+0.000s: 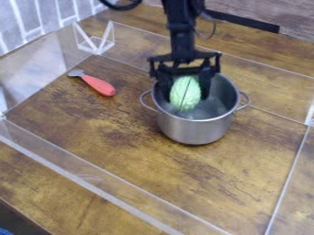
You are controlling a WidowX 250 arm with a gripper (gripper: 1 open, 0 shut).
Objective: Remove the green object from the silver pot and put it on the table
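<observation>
The silver pot stands in the middle of the table, and its steel wall rings the hand on all sides. The way up is open. In front of the pot lies wide bare wood. To the left a red-orange tool lies out of the way. Clear plastic walls close the table's edges.
</observation>
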